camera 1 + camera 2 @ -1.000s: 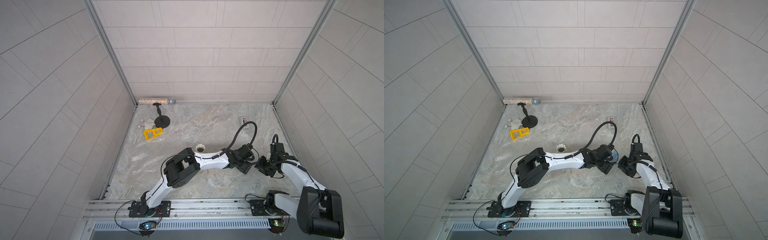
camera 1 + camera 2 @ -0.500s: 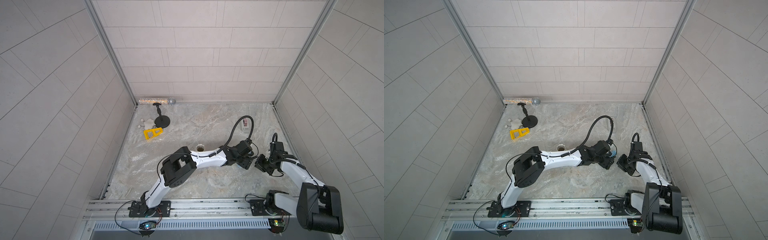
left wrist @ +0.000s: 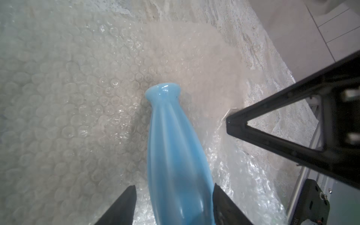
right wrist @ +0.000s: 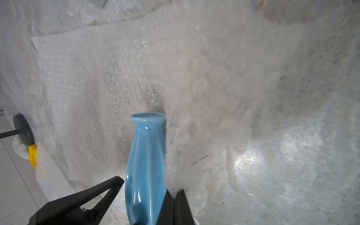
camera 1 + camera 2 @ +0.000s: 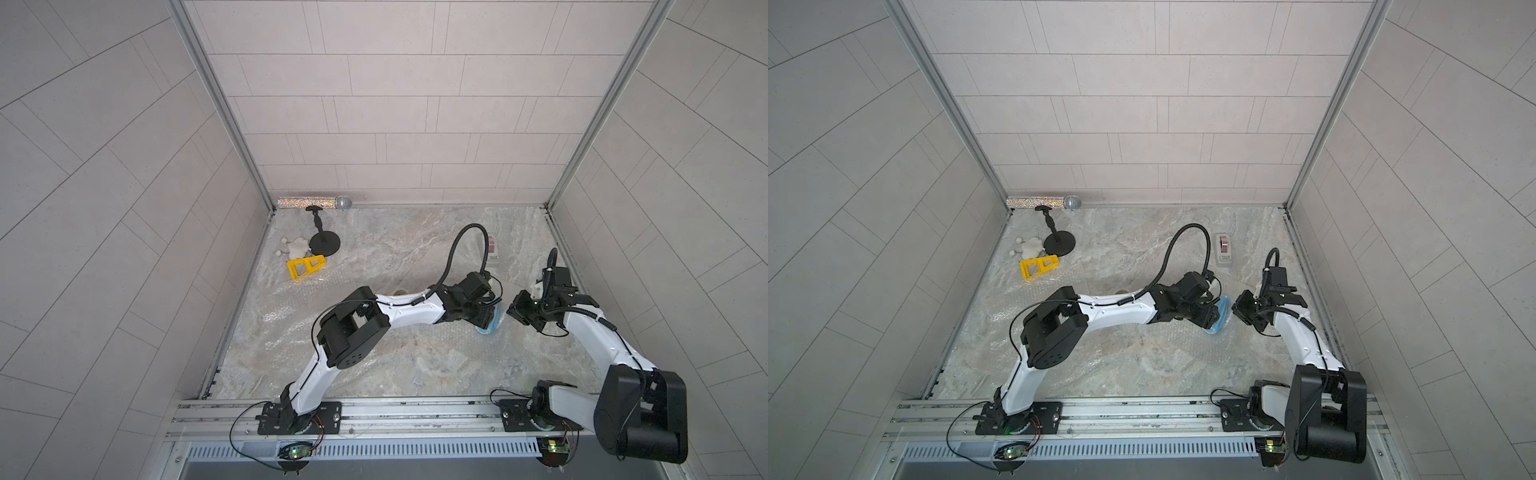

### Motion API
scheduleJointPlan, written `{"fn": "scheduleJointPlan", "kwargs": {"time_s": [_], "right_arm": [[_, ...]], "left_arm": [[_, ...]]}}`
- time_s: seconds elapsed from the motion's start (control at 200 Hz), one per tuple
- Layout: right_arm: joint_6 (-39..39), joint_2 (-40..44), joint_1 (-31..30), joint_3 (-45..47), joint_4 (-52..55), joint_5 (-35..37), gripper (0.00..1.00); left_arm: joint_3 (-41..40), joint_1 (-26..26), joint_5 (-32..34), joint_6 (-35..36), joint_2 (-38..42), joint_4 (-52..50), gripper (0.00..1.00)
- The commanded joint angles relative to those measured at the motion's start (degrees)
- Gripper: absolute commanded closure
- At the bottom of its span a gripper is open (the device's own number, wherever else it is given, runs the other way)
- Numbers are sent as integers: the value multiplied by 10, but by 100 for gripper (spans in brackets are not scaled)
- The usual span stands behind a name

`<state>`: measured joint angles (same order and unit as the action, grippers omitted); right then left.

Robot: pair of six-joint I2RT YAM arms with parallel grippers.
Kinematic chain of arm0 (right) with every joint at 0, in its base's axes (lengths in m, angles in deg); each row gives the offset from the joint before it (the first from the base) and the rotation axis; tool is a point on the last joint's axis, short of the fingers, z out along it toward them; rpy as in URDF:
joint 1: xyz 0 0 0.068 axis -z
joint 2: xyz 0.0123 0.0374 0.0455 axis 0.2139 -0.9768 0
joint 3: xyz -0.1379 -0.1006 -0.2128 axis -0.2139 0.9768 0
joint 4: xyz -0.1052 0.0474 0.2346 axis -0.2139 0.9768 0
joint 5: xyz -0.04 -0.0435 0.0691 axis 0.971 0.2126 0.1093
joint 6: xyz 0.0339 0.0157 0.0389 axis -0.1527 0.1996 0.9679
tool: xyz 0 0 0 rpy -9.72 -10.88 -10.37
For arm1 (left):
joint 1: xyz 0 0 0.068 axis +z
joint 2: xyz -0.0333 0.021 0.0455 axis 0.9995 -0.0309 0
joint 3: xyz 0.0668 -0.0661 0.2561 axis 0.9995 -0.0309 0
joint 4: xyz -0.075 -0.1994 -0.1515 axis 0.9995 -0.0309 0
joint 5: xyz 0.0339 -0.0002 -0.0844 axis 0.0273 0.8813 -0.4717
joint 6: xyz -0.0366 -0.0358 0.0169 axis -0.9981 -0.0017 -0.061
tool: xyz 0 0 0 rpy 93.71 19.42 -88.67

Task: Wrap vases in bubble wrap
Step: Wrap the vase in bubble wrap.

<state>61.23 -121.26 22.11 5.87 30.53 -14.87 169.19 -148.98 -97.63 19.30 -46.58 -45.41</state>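
Bubble wrap (image 3: 78,97) covers the marble tabletop (image 5: 415,374), where the left gripper (image 3: 174,186) straddles one tilted light-blue ribbed vase (image 3: 171,146) over the sheet, one jaw against it, the other a sliver clear. Just beside, the right gripper (image 4: 174,196), pinched tight, holds up a fold of the wrap along the vase's side. Counted: one glittery microphone (image 5: 316,203), two grippers, one blue vase, one sheet, one tape dispenser (image 5: 1224,249).

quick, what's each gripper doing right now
left gripper: open, jaws either side of the blue vase, not clamped yet
right gripper: shut on the bubble wrap
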Motion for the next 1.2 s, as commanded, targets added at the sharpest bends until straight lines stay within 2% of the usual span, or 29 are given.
{"fn": "scheduleJointPlan", "kwargs": {"time_s": [0.0,0.355,0.591,0.951,1.196], "right_arm": [[14,-7,-15,-18,1,5,100],[38,-60,-84,-61,-25,39,100],[61,-94,-126,-78,-59,67,100],[59,-145,-155,-90,-88,91,99],[54,-163,-167,-111,-92,97,98]], "left_arm": [[-6,5,-15,-9,16,18,37],[-11,17,-32,-24,20,22,41],[-42,36,-42,-45,52,35,44],[-51,47,22,-15,136,-19,42],[-35,47,-14,-11,137,-56,42]]}}
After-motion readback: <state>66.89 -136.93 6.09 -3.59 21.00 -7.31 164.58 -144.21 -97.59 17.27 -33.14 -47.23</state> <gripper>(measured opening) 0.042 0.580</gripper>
